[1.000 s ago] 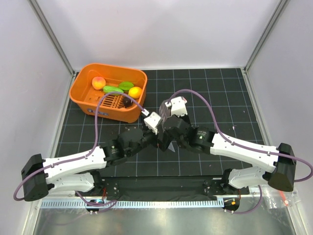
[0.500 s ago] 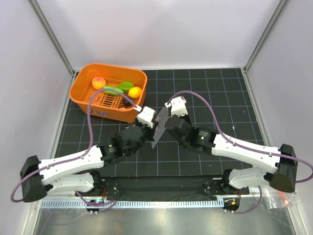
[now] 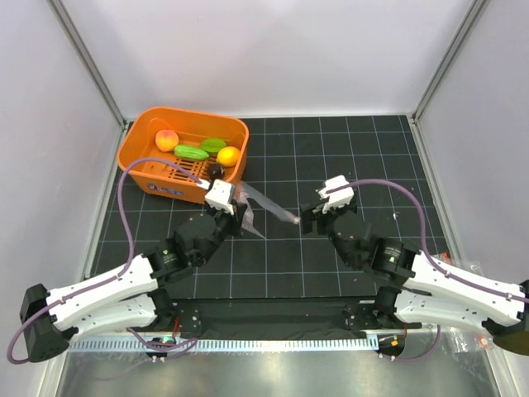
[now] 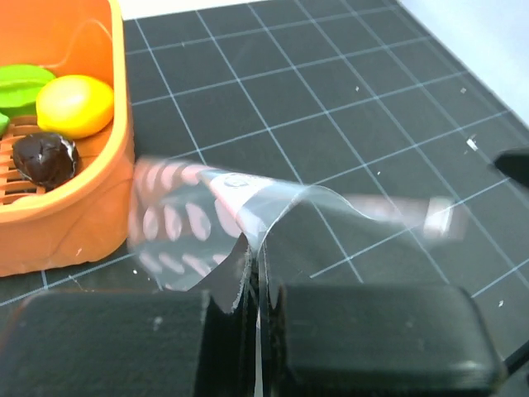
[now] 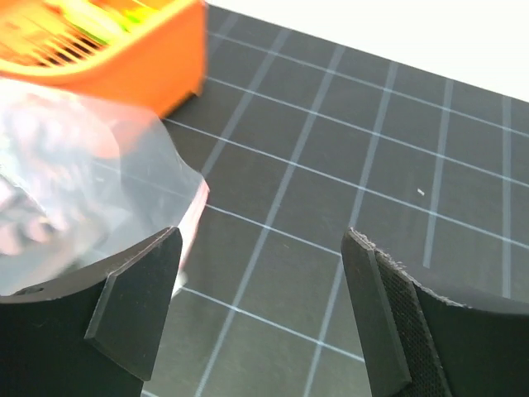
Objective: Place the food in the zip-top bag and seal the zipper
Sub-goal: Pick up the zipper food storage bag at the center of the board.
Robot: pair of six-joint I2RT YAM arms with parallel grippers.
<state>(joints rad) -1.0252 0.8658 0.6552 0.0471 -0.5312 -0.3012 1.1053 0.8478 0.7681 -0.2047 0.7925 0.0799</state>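
L pincer (image 4: 252, 314) pinches the clear zip-top bag (image 4: 248, 207) over the counter (image 4: 347, 99). R pincer (image 5: 260, 277) is wide, holding nothing. Farther back, all the food (image 4: 74, 105) sits in the orange basket (image 4: 83, 223). Nothing bagged yet; filling & zipping left to do.

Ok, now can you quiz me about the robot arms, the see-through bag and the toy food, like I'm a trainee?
1. True or false: the left gripper is shut on the zip-top bag.
2. Pick one. Where is the food? A: inside the bag. B: in the orange basket. C: nowhere in view.
3. Fill the gap: the right gripper has its jaws ____, with nothing between them.

Key: 1 true. 2 B. 3 open.
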